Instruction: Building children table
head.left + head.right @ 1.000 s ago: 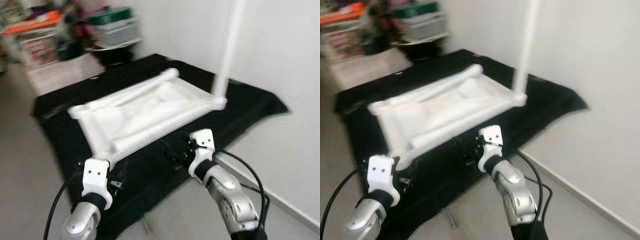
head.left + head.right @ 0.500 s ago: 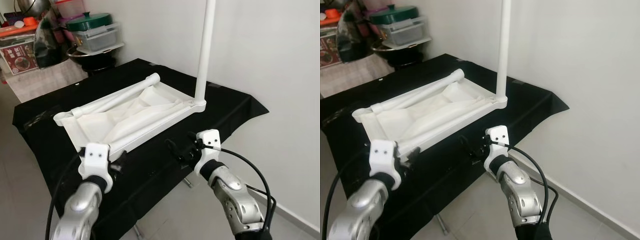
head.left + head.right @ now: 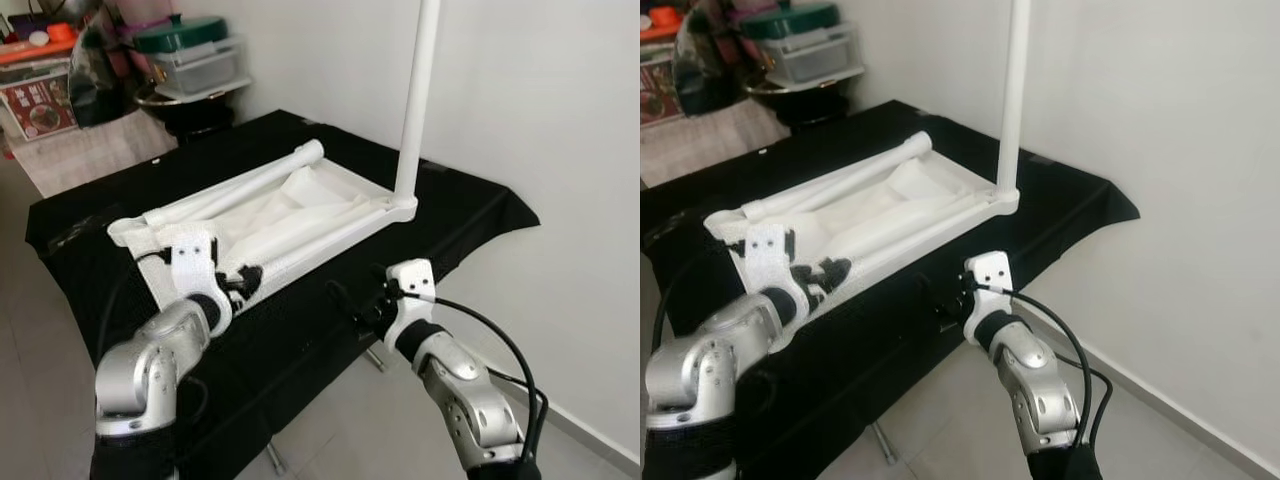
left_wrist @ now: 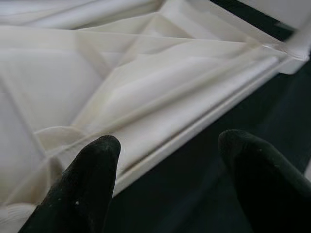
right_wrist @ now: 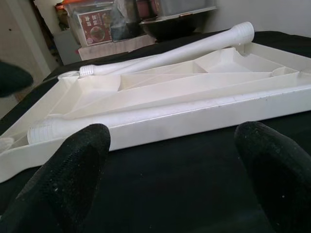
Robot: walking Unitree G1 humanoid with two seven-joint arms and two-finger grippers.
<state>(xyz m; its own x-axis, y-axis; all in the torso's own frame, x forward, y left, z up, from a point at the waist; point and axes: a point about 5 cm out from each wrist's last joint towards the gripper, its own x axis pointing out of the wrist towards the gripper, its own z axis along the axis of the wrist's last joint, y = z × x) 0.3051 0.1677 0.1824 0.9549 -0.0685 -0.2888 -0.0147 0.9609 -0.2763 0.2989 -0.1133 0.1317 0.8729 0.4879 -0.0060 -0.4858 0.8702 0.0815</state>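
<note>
Left gripper (image 3: 243, 281), its black fingers spread apart, hovers at the near long edge of the white plastic ribbed tabletop (image 3: 270, 215), one finger over the rim and the other over the black cloth. Right gripper (image 3: 352, 303), fingers likewise apart and holding nothing, sits low over the black cloth-covered work surface (image 3: 460, 205) just near of that same edge, further right. The tabletop lies upside down in the middle of the surface. One white round plastic leg (image 3: 417, 95) stands upright in its right corner; another white leg (image 3: 240, 187) lies along its far edge. Stacked storage boxes (image 3: 190, 55) stand far left.
</note>
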